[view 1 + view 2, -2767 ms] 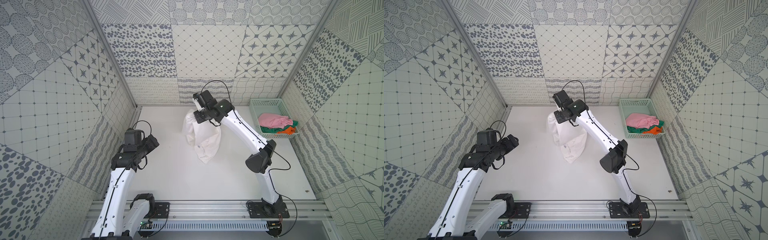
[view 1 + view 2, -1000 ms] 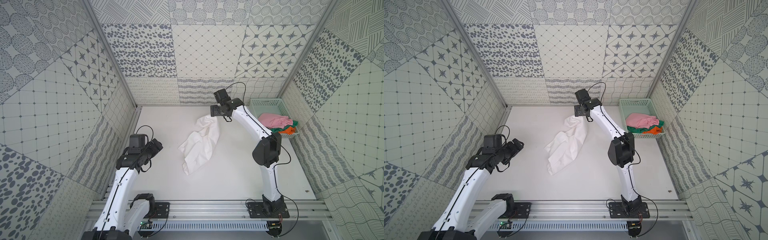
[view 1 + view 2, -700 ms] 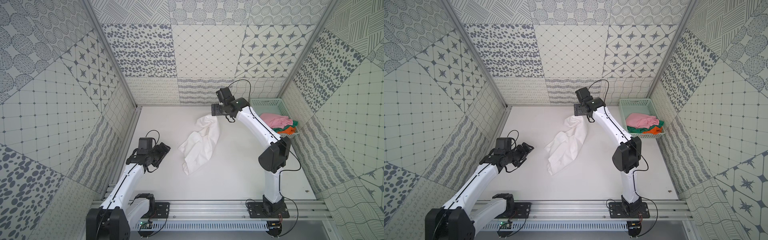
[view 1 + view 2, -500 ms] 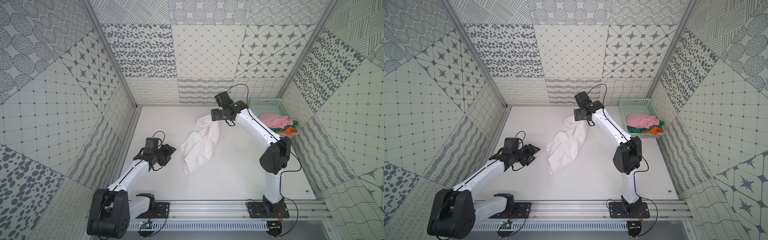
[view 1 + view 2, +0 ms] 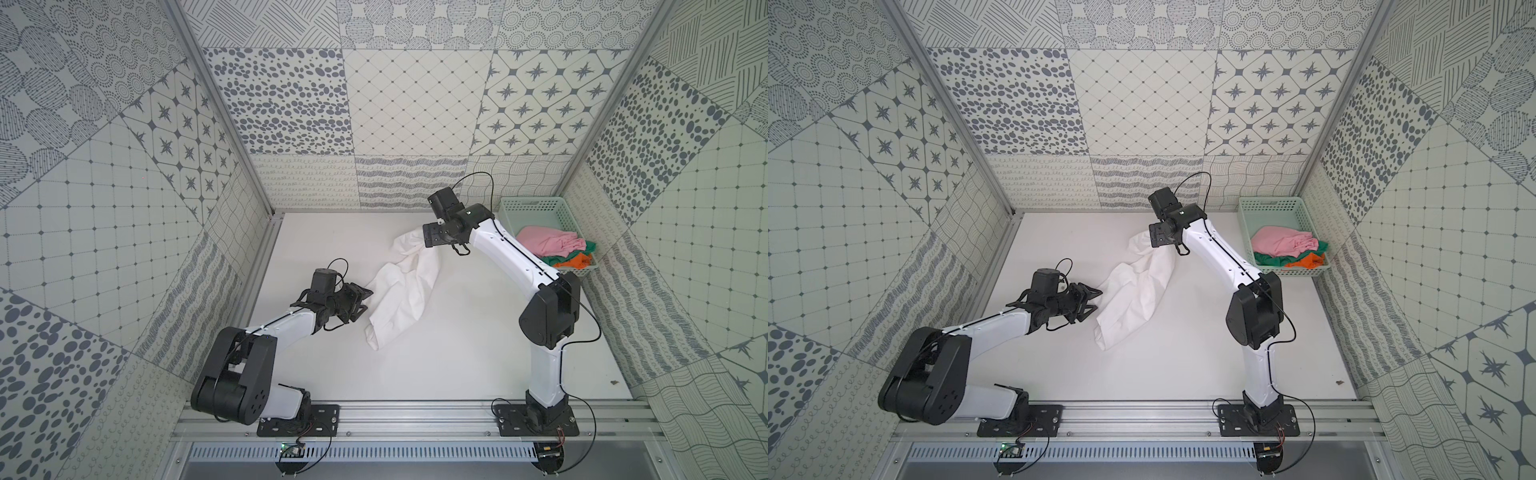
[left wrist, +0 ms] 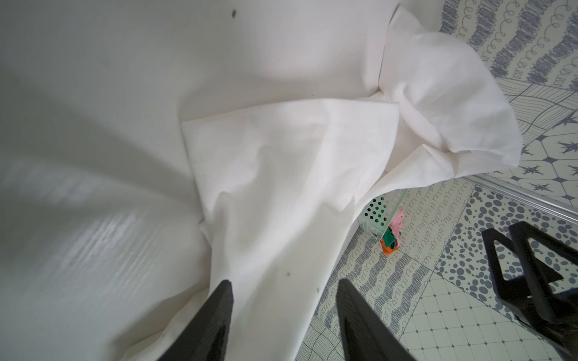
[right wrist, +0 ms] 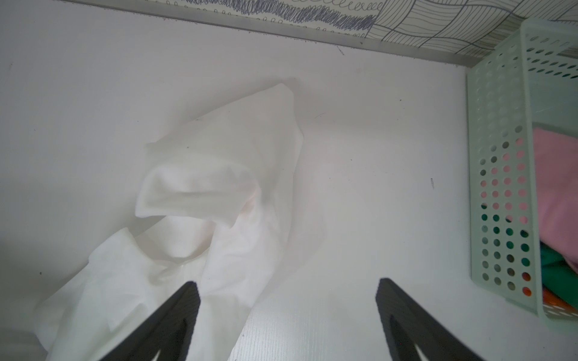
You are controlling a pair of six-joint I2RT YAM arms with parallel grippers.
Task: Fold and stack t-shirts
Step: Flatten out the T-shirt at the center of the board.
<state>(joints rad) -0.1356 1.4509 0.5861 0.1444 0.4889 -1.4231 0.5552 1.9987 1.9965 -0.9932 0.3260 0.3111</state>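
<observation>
white shirt: we found it crumpled mid-table | left gripper: jaws apart, astride one edge | right gripper: jaws spread wide over its far end | pink shirt, green shirt, orange shirt: heaped in basket

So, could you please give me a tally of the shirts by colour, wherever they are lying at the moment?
white shirt: 1
pink shirt: 1, in the basket
green shirt: 1, in the basket
orange shirt: 1, in the basket
Total: 4 shirts
</observation>
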